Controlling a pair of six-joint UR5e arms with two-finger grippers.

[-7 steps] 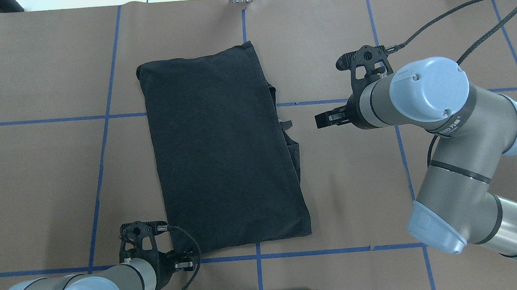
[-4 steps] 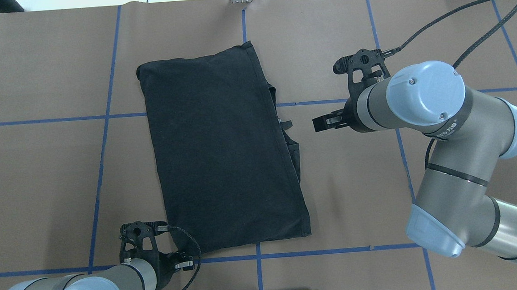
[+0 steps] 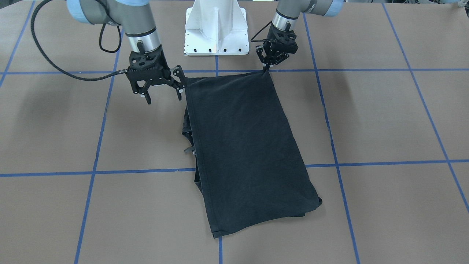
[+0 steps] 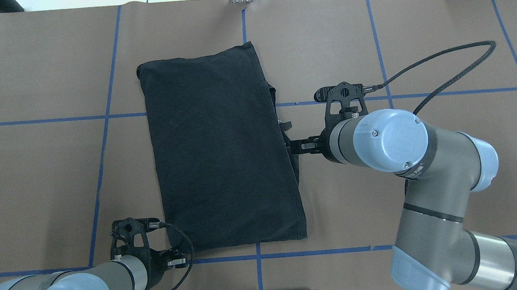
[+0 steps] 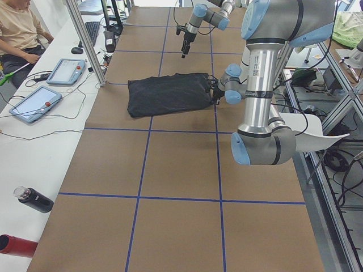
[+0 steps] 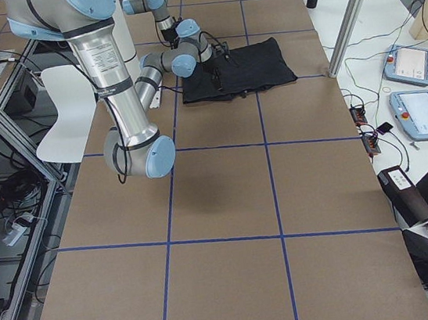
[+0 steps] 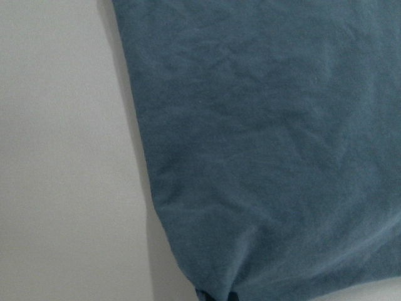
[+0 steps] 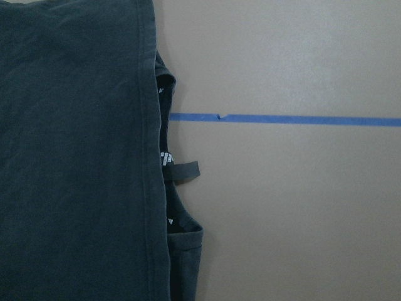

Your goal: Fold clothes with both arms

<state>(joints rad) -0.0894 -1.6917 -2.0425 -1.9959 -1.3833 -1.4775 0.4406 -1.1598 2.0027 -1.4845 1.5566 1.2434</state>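
The clothes are one black T-shirt point(image 4: 218, 152), folded into a long rectangle on the brown table, also seen across the table point(image 3: 249, 146). My left gripper point(image 3: 266, 68) is shut on the shirt's corner nearest the robot base, and that corner is pulled to a small peak. In the overhead view this left gripper point(image 4: 178, 262) sits just left of that corner. My right gripper point(image 3: 163, 96) hangs open above the table beside the shirt's other long edge, its fingers spread and holding nothing. From overhead, the right gripper point(image 4: 296, 146) points at the collar edge, where a tag point(image 8: 182, 170) sticks out.
The white pedestal base point(image 3: 216, 33) stands behind the shirt's near edge. Blue tape lines point(image 4: 103, 137) grid the table. A side bench holds tablets point(image 5: 65, 71) and bottles point(image 5: 34, 199), with a person point(image 5: 17, 28) seated there. An aluminium post point(image 5: 85, 39) stands at the table's edge.
My right arm has swung in toward the shirt's collar edge, and its gripper now reaches that edge. My left gripper has shifted slightly outward, tugging the near hem a little.
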